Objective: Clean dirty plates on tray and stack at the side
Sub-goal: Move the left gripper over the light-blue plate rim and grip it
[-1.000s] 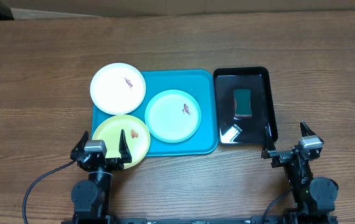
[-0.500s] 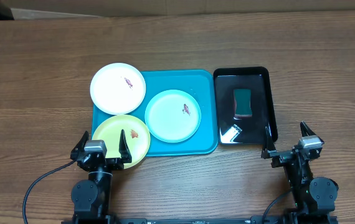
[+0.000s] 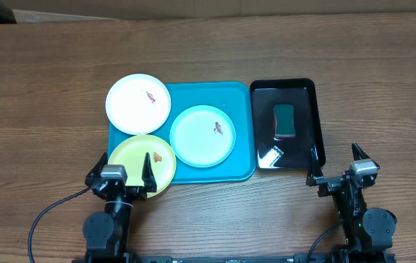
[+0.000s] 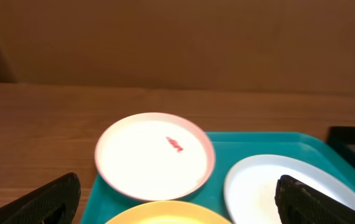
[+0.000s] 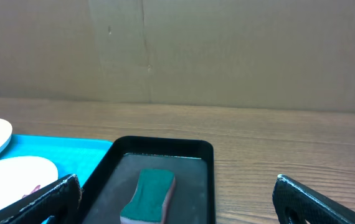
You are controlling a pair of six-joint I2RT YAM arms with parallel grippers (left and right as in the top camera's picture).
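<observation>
The turquoise tray [image 3: 237, 98] holds three plates, each with a small reddish smear. The white plate [image 3: 138, 103] overhangs the tray's far left corner. The pale mint-blue plate [image 3: 202, 136] lies mid-tray. The yellow-green plate [image 3: 139, 162] overhangs the near left corner. My left gripper [image 3: 120, 172] is open and empty at the near rim of the yellow-green plate. In the left wrist view I see the white plate [image 4: 154, 154], the mint plate [image 4: 277, 186] and the yellow-green plate's edge [image 4: 165, 213]. My right gripper [image 3: 336, 166] is open and empty near the table's front, right of the tray.
A glossy black tray [image 3: 299, 91] stands right of the turquoise tray and holds a green sponge [image 3: 284, 120]. It also shows in the right wrist view [image 5: 165, 149] with the sponge [image 5: 149, 194]. A cardboard wall lies behind the table.
</observation>
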